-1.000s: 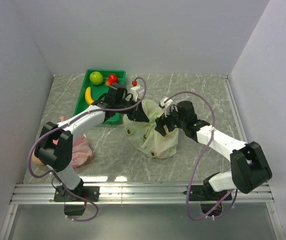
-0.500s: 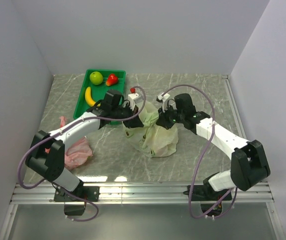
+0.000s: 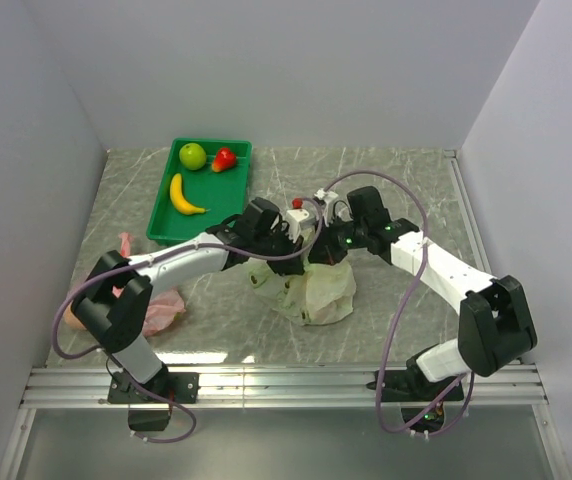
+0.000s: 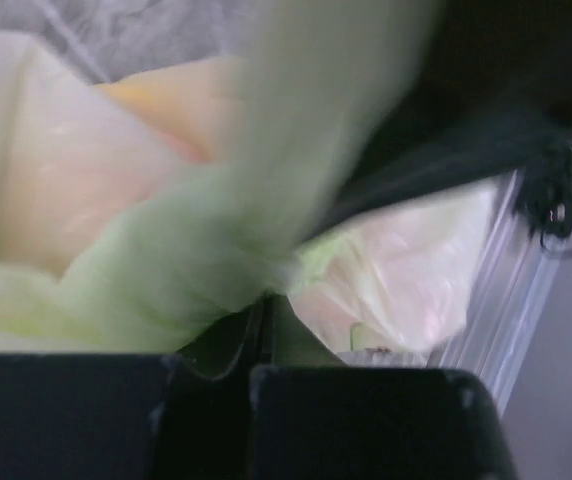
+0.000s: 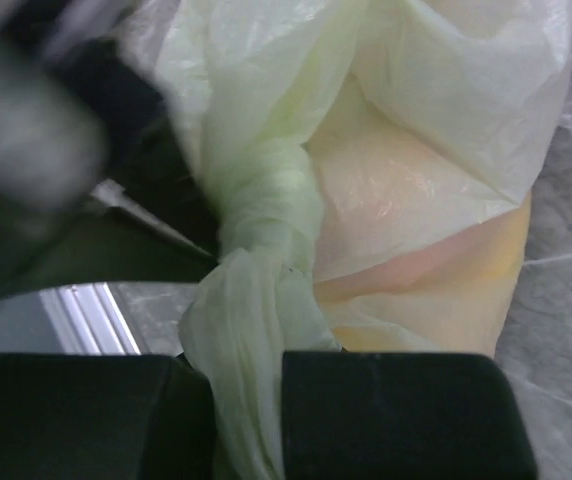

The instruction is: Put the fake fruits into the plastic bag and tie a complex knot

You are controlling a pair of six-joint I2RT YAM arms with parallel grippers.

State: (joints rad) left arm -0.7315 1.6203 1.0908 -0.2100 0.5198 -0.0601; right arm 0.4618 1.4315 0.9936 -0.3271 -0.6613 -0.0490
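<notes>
The pale green plastic bag (image 3: 321,292) sits mid-table, its handles drawn up into a twisted knot (image 5: 266,210). My left gripper (image 3: 296,238) is over the bag's top left, shut on a stretched handle strip (image 4: 216,250). My right gripper (image 3: 328,248) meets it from the right, shut on the other handle tail (image 5: 251,330) just below the knot. Orange-pink fruit (image 5: 416,265) shows through the film, and also in the left wrist view (image 4: 166,100). A green apple (image 3: 193,155), a small red fruit (image 3: 224,158) and a banana (image 3: 183,195) lie in the green tray (image 3: 162,225).
A crumpled pink bag (image 3: 158,300) lies at the left, beside the left arm's base link. The tray stands at the back left near the side wall. An aluminium rail (image 3: 286,380) runs along the near edge. White walls close in three sides.
The right gripper has closed on the bag handle. The left gripper has swung nearer and down with its handle, meeting the right gripper over the bag. The bag top is drawn tighter.
</notes>
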